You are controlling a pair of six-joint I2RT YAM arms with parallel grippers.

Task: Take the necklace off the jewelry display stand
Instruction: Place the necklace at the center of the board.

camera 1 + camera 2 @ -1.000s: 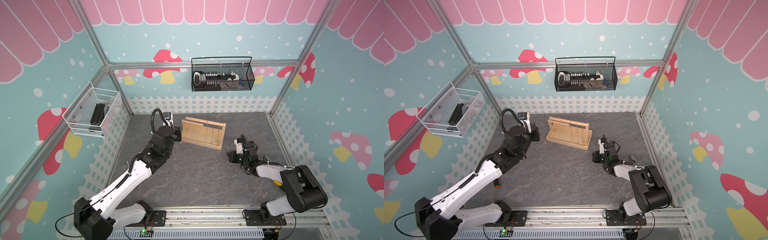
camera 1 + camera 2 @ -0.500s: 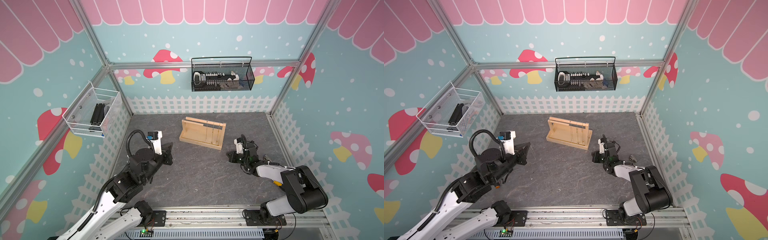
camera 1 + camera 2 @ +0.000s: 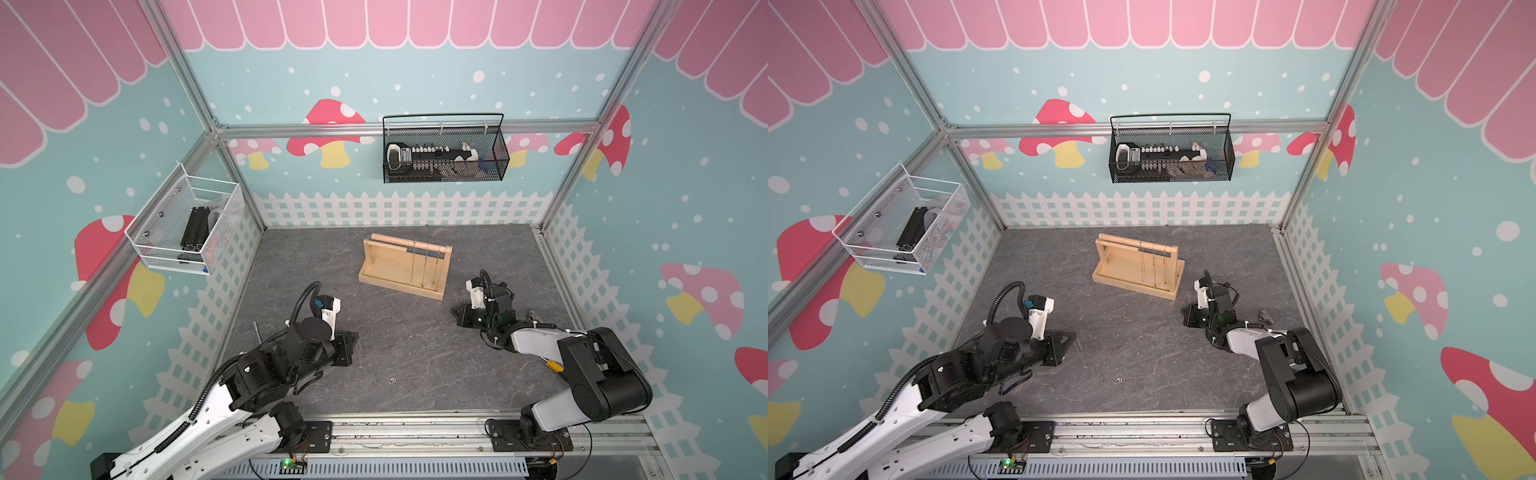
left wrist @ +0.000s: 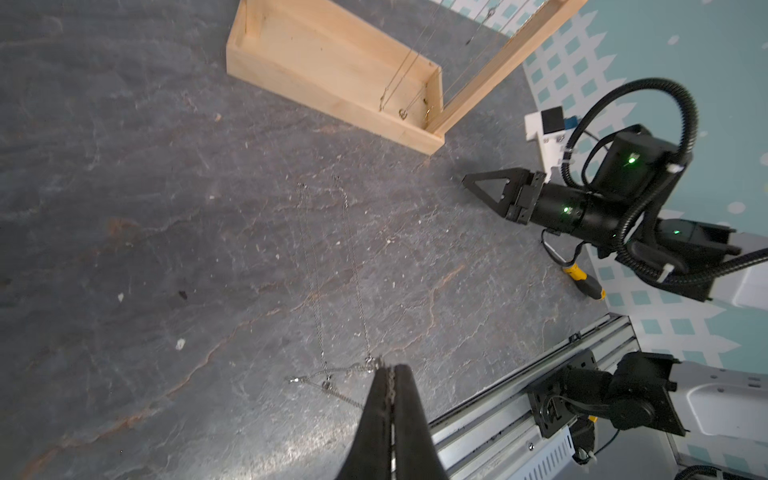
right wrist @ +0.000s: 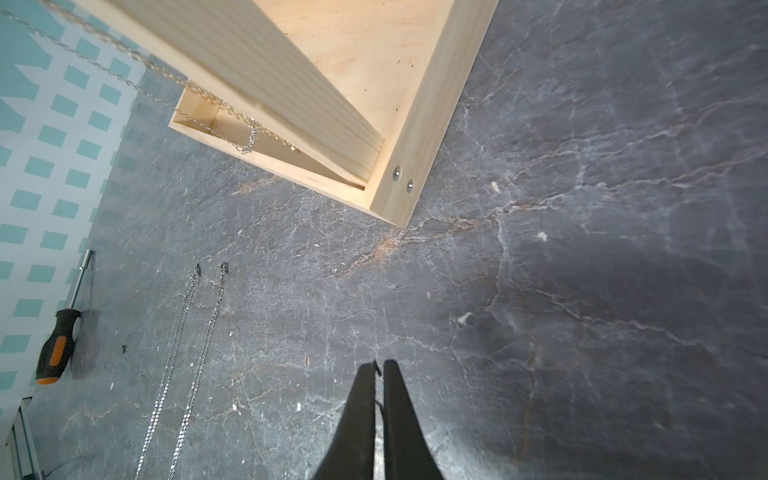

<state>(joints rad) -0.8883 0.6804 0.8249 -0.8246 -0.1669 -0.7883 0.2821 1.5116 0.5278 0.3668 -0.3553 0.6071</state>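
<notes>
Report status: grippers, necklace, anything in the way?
Left gripper shut on necklace, chain clear of the stand. Right gripper shut, low beside stand. Other chains hang on stand. Screwdriver off to the side, not in the way.

The jewelry display stand (image 3: pixel 390 270) is pale matt wood, the necklace (image 4: pixel 354 270) shiny metal chain, the tabletop (image 3: pixel 415 353) matt grey.
</notes>
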